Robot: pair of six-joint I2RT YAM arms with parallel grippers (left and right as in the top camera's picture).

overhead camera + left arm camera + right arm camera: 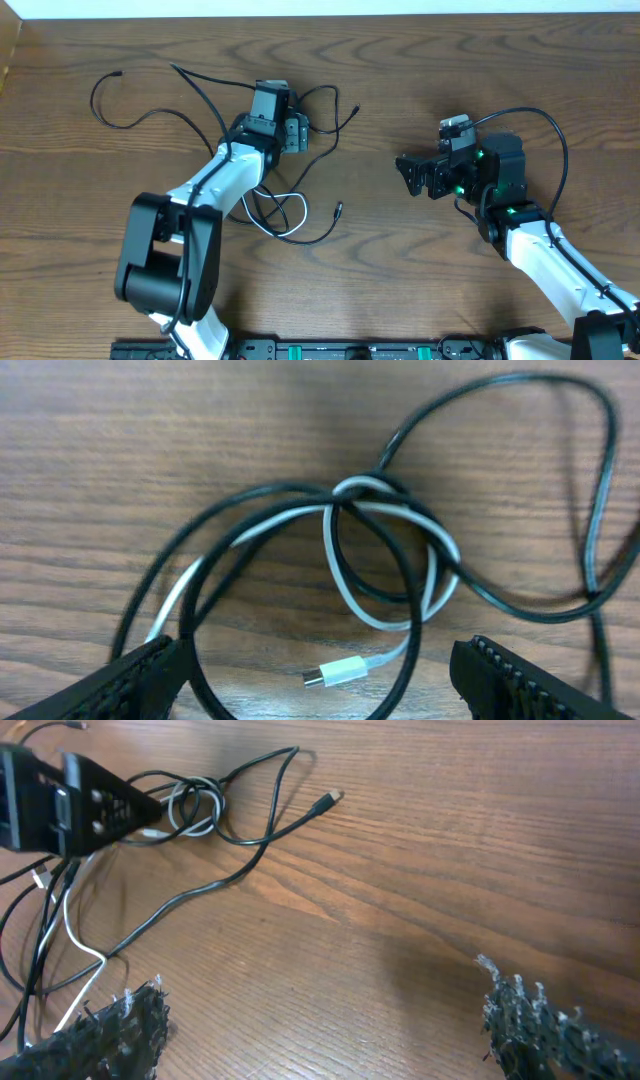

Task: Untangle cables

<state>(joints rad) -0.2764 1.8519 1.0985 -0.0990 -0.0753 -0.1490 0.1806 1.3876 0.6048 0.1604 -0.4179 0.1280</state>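
Observation:
The cables lie on the left half of the wooden table [420, 60]: thin black cords, one ending in a plug [338, 210], and one white cable [287, 197]. In the left wrist view the white cable and a black cord cross in a knot [365, 492], and the white plug [335, 673] lies below it. My left gripper [325, 695] hovers open over this knot, a finger on each side, holding nothing. My right gripper [410, 175] stands open over bare wood to the right, apart from the cables. Its view shows the knot [195, 805] beside the left gripper [70, 805].
A black plug end [330, 797] points toward the middle of the table. Another black cord loops out to the far left and ends in a plug [118, 74]. The thicker arm cord [555, 130] arcs over the right arm.

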